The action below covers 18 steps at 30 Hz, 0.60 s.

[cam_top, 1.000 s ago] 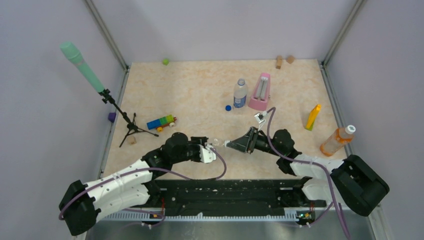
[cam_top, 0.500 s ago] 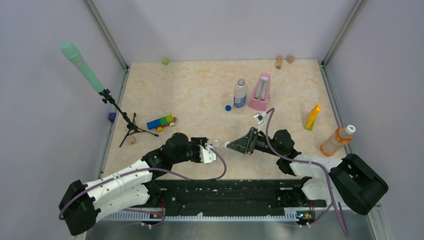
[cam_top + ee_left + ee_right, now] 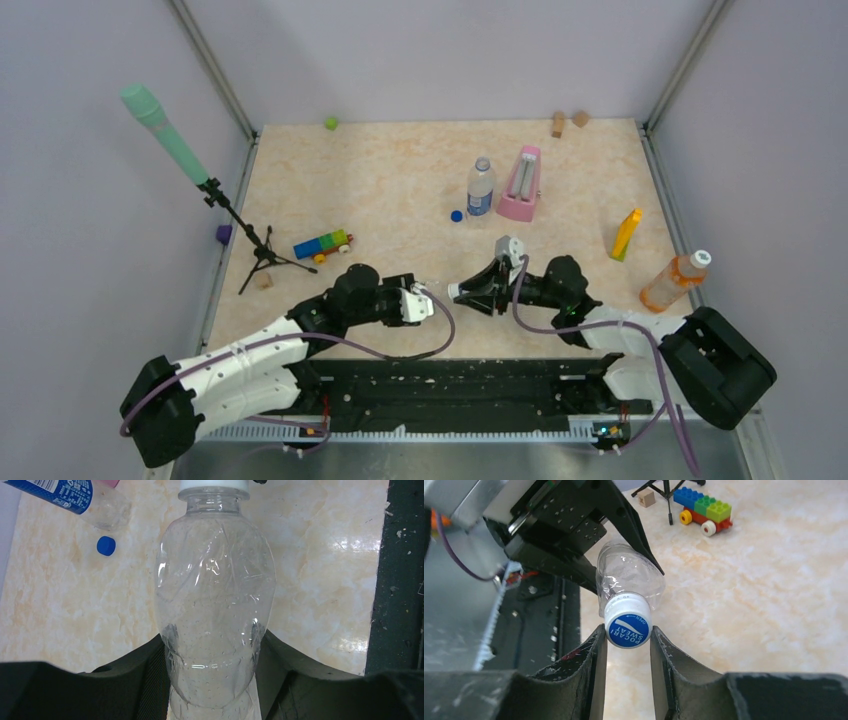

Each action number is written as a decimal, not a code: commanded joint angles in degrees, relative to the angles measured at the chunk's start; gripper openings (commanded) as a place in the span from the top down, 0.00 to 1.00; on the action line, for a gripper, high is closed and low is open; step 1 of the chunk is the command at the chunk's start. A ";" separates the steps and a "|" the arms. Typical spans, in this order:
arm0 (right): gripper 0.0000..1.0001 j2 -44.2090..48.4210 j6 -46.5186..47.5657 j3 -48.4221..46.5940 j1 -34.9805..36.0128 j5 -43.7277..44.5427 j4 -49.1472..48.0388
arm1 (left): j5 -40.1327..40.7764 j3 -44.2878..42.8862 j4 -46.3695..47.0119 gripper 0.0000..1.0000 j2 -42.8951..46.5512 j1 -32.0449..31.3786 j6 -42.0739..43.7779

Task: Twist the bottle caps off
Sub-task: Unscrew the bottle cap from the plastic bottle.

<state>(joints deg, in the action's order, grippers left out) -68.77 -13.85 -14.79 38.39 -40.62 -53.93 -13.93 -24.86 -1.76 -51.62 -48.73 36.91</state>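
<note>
My left gripper [image 3: 424,301] is shut on the body of the plain clear bottle [image 3: 215,595], holding it lying level above the table, neck pointing right. My right gripper [image 3: 628,629] is shut on its white cap [image 3: 628,627], which has a blue printed top; both fingertips press the cap's sides. The two grippers [image 3: 460,292] meet at the bottle near the table's front middle. The blue-label bottle [image 3: 481,187] stands farther back, with the dark blue cap [image 3: 456,215] lying on the table beside it. The orange-tinted bottle [image 3: 672,282] with a white cap [image 3: 701,259] stands at the right edge.
A pink metronome [image 3: 520,185] stands beside the blue-label bottle. A slim yellow object [image 3: 626,234] is at the right. A toy brick car [image 3: 322,245] and a microphone on a tripod [image 3: 250,245] are at the left. A green cube [image 3: 330,123] and wooden blocks [image 3: 558,124] sit by the back wall.
My right wrist has rolled about the cap's axis, its camera and cable swinging lower and left. The left gripper and bottle stay in place.
</note>
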 commanded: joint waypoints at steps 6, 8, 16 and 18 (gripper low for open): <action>1.00 -0.47 34.69 1.70 0.81 -11.30 -6.78 | -6.80 -2.91 3.44 1.00 1.08 0.60 -2.30; 1.00 -0.84 35.47 2.03 0.81 -8.54 -7.77 | -6.53 -3.04 2.98 1.00 1.21 0.73 -2.13; 0.76 -2.86 3.28 3.02 0.83 7.01 -21.01 | 1.79 -0.49 4.66 1.00 3.40 0.83 -0.42; 0.69 -3.44 -4.82 3.18 0.81 10.61 -22.56 | 3.05 -0.12 5.70 1.00 3.37 0.75 0.19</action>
<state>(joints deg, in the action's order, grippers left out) -71.13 -0.43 -11.90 38.63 -38.35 -66.87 -13.67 -25.12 -0.82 -49.34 -47.72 35.97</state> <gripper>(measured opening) 0.262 0.558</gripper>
